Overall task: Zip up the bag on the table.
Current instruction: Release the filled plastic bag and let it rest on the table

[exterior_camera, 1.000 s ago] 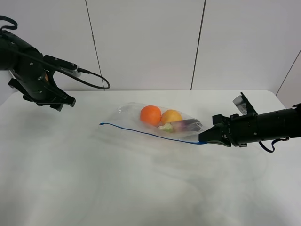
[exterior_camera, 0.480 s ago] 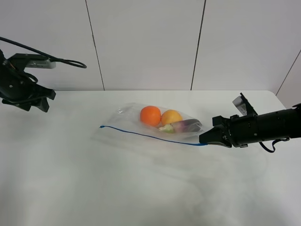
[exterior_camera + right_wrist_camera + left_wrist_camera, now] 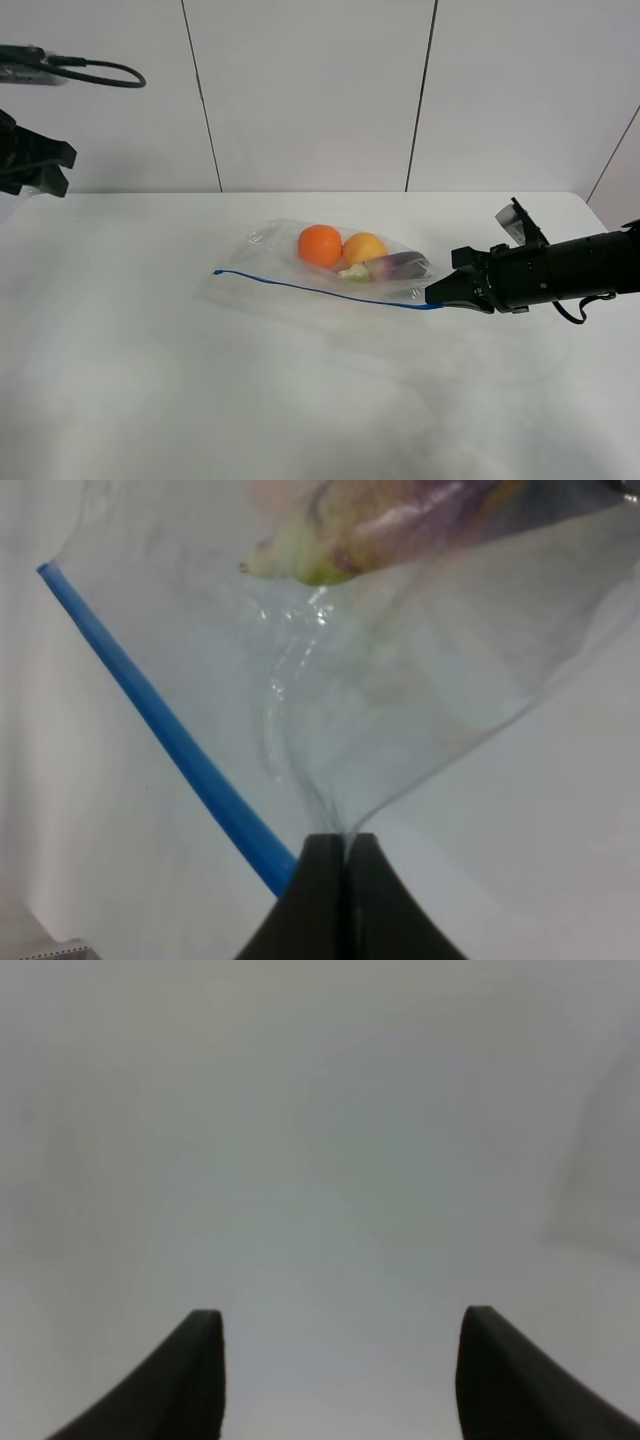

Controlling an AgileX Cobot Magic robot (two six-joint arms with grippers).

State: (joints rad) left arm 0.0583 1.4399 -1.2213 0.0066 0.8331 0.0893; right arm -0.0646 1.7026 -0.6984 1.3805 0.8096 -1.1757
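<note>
The clear bag (image 3: 300,262) lies on the white table (image 3: 200,400) with an orange (image 3: 320,244), a round yellow-orange fruit (image 3: 365,246) and a purple eggplant (image 3: 398,265) inside. Its blue zip strip (image 3: 320,289) runs along the near edge. My right gripper (image 3: 432,295) is shut on the bag's right corner at the strip's end; the right wrist view shows the closed fingers (image 3: 340,865) pinching the plastic beside the strip (image 3: 160,720). My left gripper (image 3: 340,1340) is open and empty, raised at the far left edge, well away from the bag.
A grey panelled wall (image 3: 310,90) stands behind the table. A black cable (image 3: 100,70) hangs from the left arm (image 3: 35,165) at the upper left.
My left arm has pulled back up and to the left, away from the table. The right gripper and the bag have stayed in place.
</note>
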